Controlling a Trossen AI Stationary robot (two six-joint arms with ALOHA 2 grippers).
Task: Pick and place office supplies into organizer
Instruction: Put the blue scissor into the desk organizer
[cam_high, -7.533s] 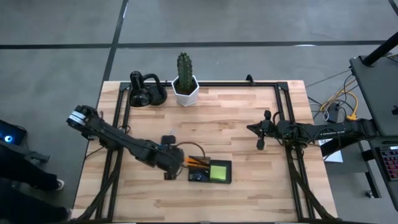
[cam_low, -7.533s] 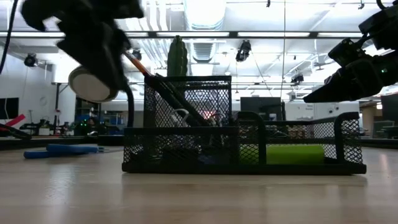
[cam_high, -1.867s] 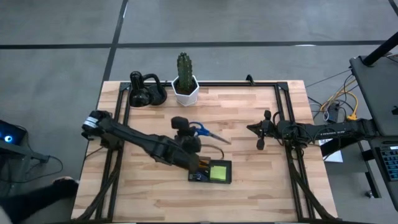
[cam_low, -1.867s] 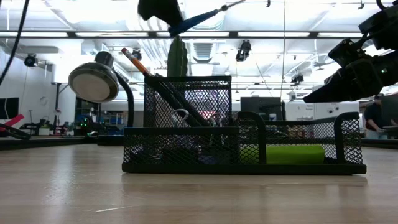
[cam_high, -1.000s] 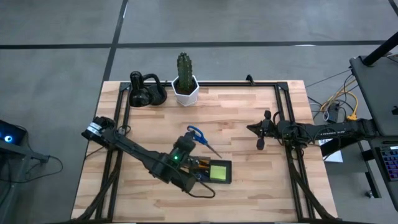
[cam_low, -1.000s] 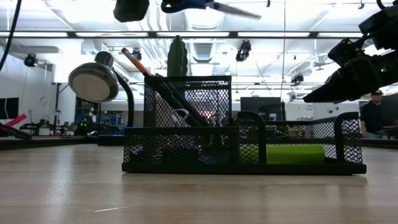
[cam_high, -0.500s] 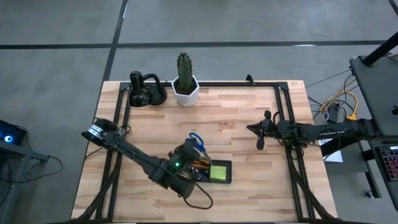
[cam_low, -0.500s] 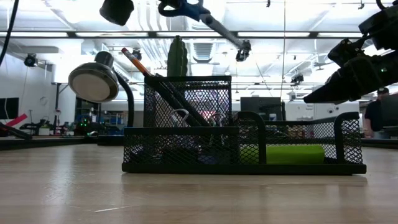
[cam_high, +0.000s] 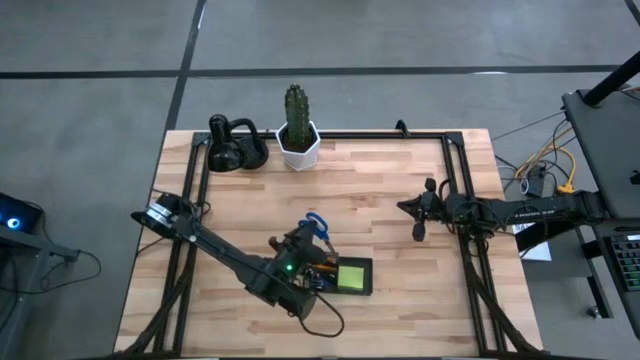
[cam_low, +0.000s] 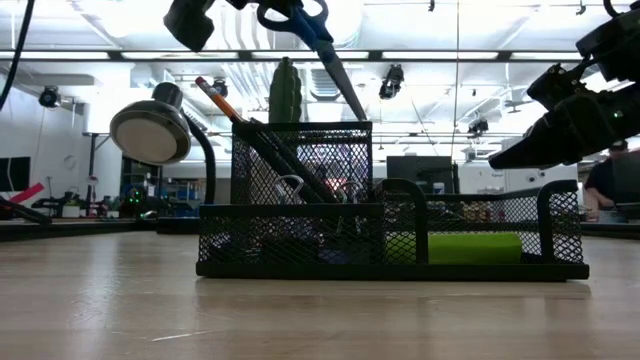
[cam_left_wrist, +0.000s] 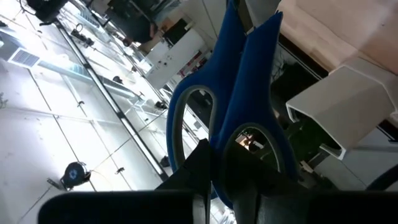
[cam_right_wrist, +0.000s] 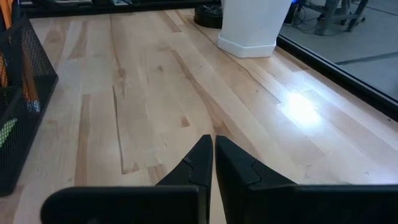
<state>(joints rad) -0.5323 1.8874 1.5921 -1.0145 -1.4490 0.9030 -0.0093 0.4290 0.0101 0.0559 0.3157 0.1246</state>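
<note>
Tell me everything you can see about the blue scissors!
The scissors have blue loop handles that look like plastic, and a thin grey blade part, closed. The left hand is shut on the handles and holds them up in the air, off the table. They tilt, handles high, tip pointing down toward the tall mesh cup of the black organizer, where a pencil sticks out. The tip looks just above the cup's rim.

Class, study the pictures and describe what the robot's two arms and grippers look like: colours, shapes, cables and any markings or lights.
Both arms are slim, jointed and dark, nearly black. The left arm has a pale ring near its base, a small green light near the wrist and a thin black cable looping beside it. The right arm looks plain black. The right gripper has two flat, dark, tapering fingers; the left gripper looks alike.
</note>
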